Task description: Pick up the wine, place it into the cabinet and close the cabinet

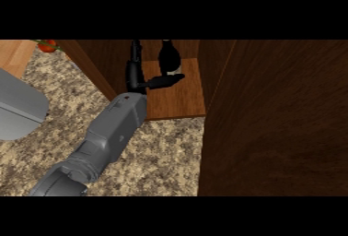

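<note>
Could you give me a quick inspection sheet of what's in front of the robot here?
Surface: speckled stone counter.
Job's things: dark wine bottle upright on the cabinet shelf; cabinet door open.
Clutter: small red item at the top left, too small to identify.
Grippers: left robot hand inside the cabinet beside the bottle, fingers spread, not wrapped round it; contact unclear. Right robot hand not seen.
Cables: nothing seen.
Surroundings: grey shape at the left edge, possibly the other forearm.

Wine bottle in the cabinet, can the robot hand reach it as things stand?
Probably yes: the robot hand is inside the open cabinet, thumb beside the wine bottle, nothing between.
</note>
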Controlling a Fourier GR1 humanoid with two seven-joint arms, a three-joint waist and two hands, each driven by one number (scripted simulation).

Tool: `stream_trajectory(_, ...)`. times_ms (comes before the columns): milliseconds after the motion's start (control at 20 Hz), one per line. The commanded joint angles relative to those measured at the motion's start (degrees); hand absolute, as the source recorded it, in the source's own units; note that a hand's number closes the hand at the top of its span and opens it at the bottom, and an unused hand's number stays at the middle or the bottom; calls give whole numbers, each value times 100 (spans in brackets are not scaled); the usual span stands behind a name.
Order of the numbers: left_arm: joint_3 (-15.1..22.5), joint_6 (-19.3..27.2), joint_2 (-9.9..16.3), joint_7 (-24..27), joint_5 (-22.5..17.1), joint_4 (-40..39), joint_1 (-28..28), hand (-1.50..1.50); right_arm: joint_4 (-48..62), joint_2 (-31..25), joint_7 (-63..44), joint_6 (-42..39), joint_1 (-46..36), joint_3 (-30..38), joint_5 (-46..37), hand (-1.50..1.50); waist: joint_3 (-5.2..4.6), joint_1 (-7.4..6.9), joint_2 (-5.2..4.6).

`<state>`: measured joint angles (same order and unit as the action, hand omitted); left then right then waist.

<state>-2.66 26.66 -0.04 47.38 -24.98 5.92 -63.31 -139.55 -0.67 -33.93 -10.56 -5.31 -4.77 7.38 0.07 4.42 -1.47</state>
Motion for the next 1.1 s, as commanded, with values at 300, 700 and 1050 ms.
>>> stream_trajectory(300, 7, -683, 276, 240, 117, -63, 254, -150, -197, -6, -1, -51, 69, -13, 279, -150, -15, 1, -33)
stream_trajectory(700, 59, -1016, 3, 153, 152, -90, 316, -150, -263, -16, -312, 128, -90, -84, 249, -150, -16, -125, 28)
stream_trajectory(1050, 33, -1334, 3, 293, -368, 119, 483, -150, -383, 17, -264, 69, 225, -307, 116, -150, -13, -66, 85)
